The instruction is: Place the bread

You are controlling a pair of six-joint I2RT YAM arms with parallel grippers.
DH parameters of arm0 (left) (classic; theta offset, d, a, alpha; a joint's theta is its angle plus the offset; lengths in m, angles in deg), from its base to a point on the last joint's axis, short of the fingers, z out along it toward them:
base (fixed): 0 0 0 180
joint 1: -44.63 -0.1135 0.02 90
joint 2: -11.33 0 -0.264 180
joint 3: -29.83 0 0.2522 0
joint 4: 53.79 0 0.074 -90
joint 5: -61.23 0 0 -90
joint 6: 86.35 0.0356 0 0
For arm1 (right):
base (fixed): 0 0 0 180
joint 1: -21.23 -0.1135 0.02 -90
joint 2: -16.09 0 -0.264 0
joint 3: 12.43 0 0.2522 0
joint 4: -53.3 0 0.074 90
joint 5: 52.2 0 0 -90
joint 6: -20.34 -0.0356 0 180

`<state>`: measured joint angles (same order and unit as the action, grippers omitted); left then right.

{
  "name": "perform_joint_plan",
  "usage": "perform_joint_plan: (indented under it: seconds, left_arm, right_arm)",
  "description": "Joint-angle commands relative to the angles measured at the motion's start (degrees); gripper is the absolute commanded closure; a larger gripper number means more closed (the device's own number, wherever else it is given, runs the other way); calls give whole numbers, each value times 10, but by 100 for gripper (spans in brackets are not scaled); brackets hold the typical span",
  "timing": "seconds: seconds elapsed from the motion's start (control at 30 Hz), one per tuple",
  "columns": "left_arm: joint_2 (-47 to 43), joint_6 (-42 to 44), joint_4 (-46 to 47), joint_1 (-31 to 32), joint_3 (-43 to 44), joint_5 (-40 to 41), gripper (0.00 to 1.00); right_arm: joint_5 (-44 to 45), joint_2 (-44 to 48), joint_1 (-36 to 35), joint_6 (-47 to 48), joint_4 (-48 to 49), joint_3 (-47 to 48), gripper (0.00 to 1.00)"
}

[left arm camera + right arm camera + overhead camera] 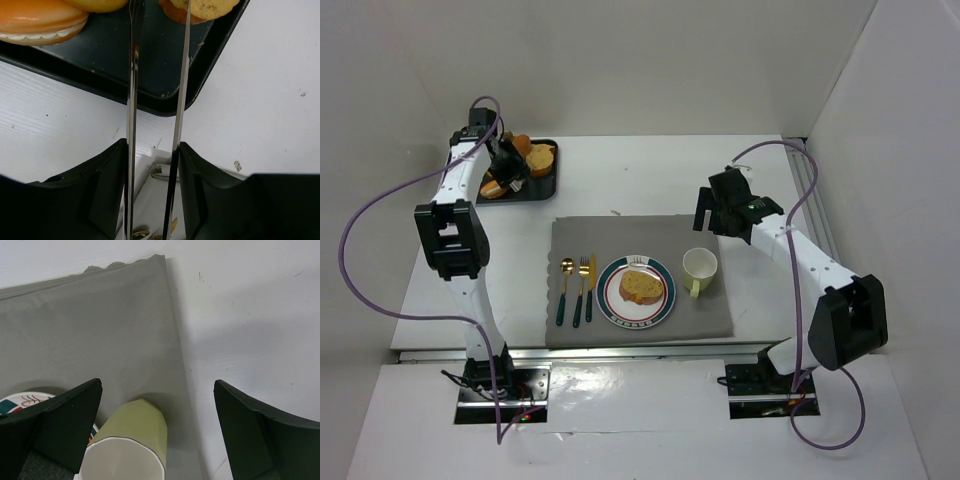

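The left claw (pixel 152 150) pinches thin metal tongs (pixel 131 100), blades close together, reaching over the black tray (pixel 150 60) at the top of its wrist view, beside a bread slice (pixel 205 7). The right claw (pixel 157 385) hangs spread wide above the green cup (pixel 132 440). A second bread slice (pixel 642 288) lies on the striped plate (pixel 638 322), mid-frame overhead.

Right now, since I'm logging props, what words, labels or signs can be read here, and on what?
Striped plate, near rim: dark marks, maybe lettering, too small to read.
Same plate, right wrist view: brown squiggle mark, no letters.
No other text shows.
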<state>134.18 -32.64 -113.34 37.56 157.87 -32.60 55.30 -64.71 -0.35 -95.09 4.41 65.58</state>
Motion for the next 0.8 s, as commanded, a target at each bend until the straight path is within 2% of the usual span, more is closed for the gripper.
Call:
perform_joint_plan:
  seconds: [0.0,0.27,0.37,0.4,0.5,0.53,0.63,0.77]
  left_arm:
    - [18,-4,23,0,28,-10,44]
    - [41,-4,24,-6,49,-49,47]
    - [34,-4,24,-6,49,-54,55]
    - [34,-4,24,-6,49,-54,62]
    - [12,-4,29,-11,43,-54,75]
    - [12,-4,29,-11,43,-54,83]
    - [-17,1,29,-16,43,-59,100]
    - [-47,13,21,-16,43,-74,100]
  right_arm:
    - [2,-9,3,7,21,30,0]
    - [-4,-14,3,7,21,35,0]
    - [-9,-19,3,7,21,35,0]
    - [-9,-19,3,7,21,35,0]
    - [-9,-19,3,7,21,40,0]
    - [-9,-19,3,2,21,40,0]
    - [-9,-19,3,2,21,40,0]
    - [-14,-19,3,-3,21,40,0]
